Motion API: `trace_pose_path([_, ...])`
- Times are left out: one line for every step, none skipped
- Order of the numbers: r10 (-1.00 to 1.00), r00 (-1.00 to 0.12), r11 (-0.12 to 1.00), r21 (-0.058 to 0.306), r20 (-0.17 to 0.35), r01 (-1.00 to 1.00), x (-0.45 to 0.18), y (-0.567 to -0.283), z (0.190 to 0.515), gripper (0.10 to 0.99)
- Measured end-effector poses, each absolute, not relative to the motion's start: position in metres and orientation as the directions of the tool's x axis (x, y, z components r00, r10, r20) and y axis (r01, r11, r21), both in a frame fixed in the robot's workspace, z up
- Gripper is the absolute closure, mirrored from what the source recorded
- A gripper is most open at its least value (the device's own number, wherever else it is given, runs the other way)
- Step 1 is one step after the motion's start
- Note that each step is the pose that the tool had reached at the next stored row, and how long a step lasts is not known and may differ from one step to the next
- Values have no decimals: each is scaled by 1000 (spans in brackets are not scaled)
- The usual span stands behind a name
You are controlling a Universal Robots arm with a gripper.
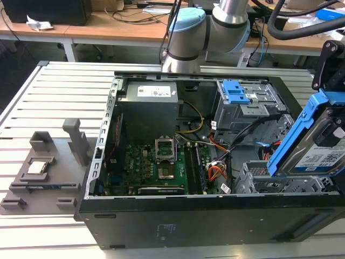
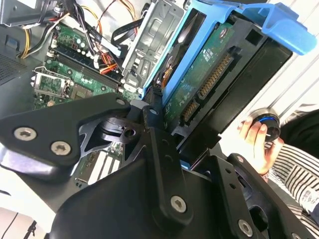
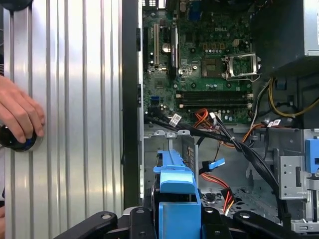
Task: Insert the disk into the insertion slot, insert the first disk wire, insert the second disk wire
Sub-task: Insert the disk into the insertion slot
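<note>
In the exterior view the disk (image 1: pixel 323 148), a silver drive with a white label in a bright blue carrier (image 1: pixel 294 135), hangs tilted at the far right, over the insertion slot (image 1: pixel 269 182) of the low silver perforated cage. My gripper (image 1: pixel 330 65) is shut on its upper end. The second wrist view shows the disk's green circuit side (image 2: pixel 199 89) between my black fingers (image 2: pixel 149 132), with the cage (image 2: pixel 154 40) beyond. In the first wrist view the carrier (image 3: pixel 174 196) sits in my gripper (image 3: pixel 177 221) above the cage bay (image 3: pixel 167 147). Loose disk wires, one with a blue plug (image 3: pixel 217 164), cross the bay.
The open computer case holds a motherboard (image 1: pixel 156 167), a power supply (image 1: pixel 148 100) and a taller grey cage with a blue latch (image 1: pixel 237 94). A grey fixture (image 1: pixel 43 172) lies on the slatted table at the exterior view's left. A person's hand (image 3: pixel 20 117) rests on a dark knob beside the case.
</note>
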State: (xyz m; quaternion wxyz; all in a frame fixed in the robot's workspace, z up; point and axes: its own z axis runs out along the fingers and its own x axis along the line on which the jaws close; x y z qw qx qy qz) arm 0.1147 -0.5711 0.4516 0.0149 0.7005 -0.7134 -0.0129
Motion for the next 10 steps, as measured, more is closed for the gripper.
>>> trace_pose_path([-1000,-18,18,39,3,-999,114,-571,451,725])
trace_pose_path([-1000,-18,18,39,3,-999,112,-570,450,725])
trace_pose_path([-1000,-18,18,39,3,-999,111,-568,449,725])
trace_pose_path([-1000,-18,18,39,3,-999,110,-568,448,725])
trace_pose_path([-1000,-18,18,39,3,-999,109,-566,447,725])
trace_pose_path([-1000,-18,18,39,3,-999,108,-564,446,725])
trace_pose_path([-1000,-18,18,39,3,-999,108,-563,444,725])
trace_pose_path([-1000,-18,18,39,3,-999,108,-562,441,725])
trace_pose_path([-1000,-18,18,39,3,-999,107,-561,438,725])
trace_pose_path([-1000,-18,18,39,3,-999,106,-560,437,725])
